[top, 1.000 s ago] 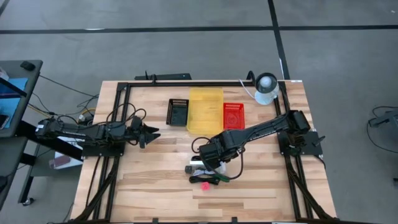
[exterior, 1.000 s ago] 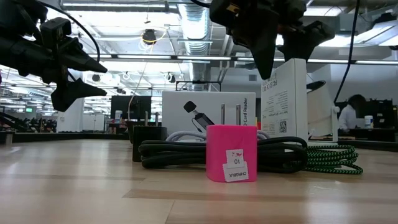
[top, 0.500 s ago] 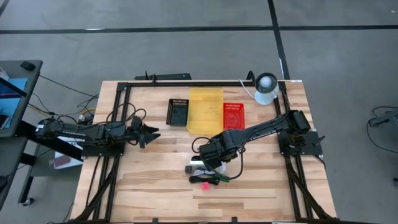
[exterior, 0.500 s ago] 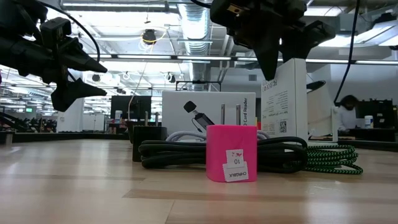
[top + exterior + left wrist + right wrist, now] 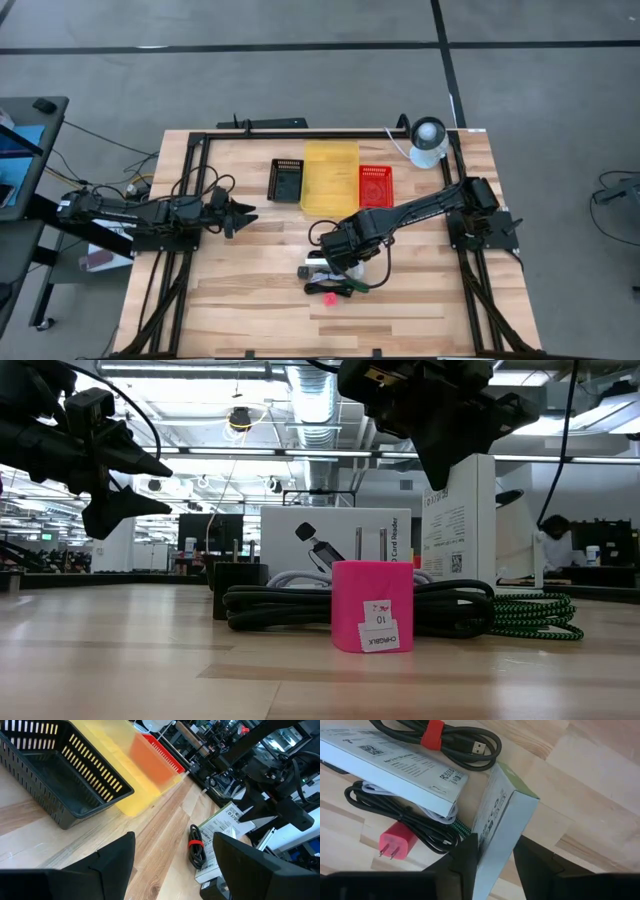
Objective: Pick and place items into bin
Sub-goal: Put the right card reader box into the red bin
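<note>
We see the right gripper [image 5: 492, 851] clamped on a tall white box [image 5: 502, 827], one finger [image 5: 465, 855] on each broad side, the box standing upright on the table [image 5: 250, 290]. Just beside it lie a pink charger plug [image 5: 396, 842], coiled black cables [image 5: 415, 827] and a flat white box [image 5: 390, 767]; past that, a black cable with a red tie [image 5: 437, 737]. Beyond the gripper sit the red bin [image 5: 376, 186], yellow bin [image 5: 330, 175] and black bin [image 5: 286, 180]. The left gripper [image 5: 243, 217] waits well apart, fingers spread and empty.
</note>
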`<action>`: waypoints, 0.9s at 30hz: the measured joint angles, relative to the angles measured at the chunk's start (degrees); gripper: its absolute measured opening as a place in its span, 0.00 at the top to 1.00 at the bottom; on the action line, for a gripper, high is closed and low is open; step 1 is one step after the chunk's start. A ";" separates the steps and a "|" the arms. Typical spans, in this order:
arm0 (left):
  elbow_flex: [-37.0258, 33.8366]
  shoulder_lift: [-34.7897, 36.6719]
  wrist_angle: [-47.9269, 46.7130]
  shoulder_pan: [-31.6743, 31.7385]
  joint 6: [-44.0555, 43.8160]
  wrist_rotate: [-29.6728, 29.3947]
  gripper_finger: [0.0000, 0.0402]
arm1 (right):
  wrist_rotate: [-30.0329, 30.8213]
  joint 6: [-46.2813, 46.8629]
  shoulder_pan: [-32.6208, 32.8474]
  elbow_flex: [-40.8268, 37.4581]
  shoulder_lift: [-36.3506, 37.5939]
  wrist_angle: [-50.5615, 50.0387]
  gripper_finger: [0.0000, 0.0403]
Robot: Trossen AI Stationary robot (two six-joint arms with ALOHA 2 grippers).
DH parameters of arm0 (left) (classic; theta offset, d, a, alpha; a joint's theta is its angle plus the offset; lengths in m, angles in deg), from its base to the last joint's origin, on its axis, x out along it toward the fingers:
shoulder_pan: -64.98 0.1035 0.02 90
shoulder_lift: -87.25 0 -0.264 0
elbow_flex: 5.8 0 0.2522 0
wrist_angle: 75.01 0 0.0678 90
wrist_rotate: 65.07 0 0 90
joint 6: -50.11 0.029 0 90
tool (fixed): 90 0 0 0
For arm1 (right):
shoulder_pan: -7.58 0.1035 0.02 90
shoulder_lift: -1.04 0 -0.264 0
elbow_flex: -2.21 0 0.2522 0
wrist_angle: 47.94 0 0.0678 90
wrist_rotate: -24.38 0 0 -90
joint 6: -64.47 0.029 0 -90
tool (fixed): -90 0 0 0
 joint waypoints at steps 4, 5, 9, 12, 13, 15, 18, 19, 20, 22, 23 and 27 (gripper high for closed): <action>0.00 0.00 0.00 0.00 0.01 0.01 0.36 | -0.08 0.00 0.00 0.00 0.00 0.04 0.73; 0.00 0.00 0.00 0.00 0.00 0.01 0.36 | -0.10 0.00 0.00 0.00 0.00 0.02 0.74; 0.00 0.00 0.00 0.02 -0.01 0.00 0.36 | -0.18 0.00 0.00 0.00 0.00 0.04 0.75; 0.02 0.00 0.00 0.00 -0.02 0.02 0.36 | -0.20 0.00 0.00 0.00 0.00 0.07 0.77; 0.00 0.00 0.01 0.01 0.00 0.01 0.36 | -0.20 0.01 0.00 0.00 0.00 0.07 0.77; 0.02 0.00 0.02 0.01 0.01 0.02 0.36 | -0.21 0.02 0.00 0.00 0.00 0.07 0.78; 0.00 0.00 0.00 0.02 0.01 0.02 0.36 | -0.22 0.04 0.00 0.00 0.00 0.05 0.81; 0.01 0.00 0.00 0.02 0.01 0.02 0.36 | -0.23 0.14 0.00 0.00 0.00 0.07 0.81; 0.02 0.00 0.00 0.00 -0.01 0.02 0.36 | -0.23 0.43 0.00 0.00 0.00 0.07 0.82; 0.02 0.00 0.00 0.02 0.01 0.01 0.36 | -0.23 0.46 0.00 0.00 0.02 0.07 0.82; 0.01 0.01 0.00 0.02 0.00 0.01 0.36 | -0.23 0.48 0.00 0.00 0.02 0.07 0.82; 0.02 0.00 0.00 0.01 0.00 0.00 0.36 | -0.24 1.17 0.00 0.00 0.02 0.04 0.82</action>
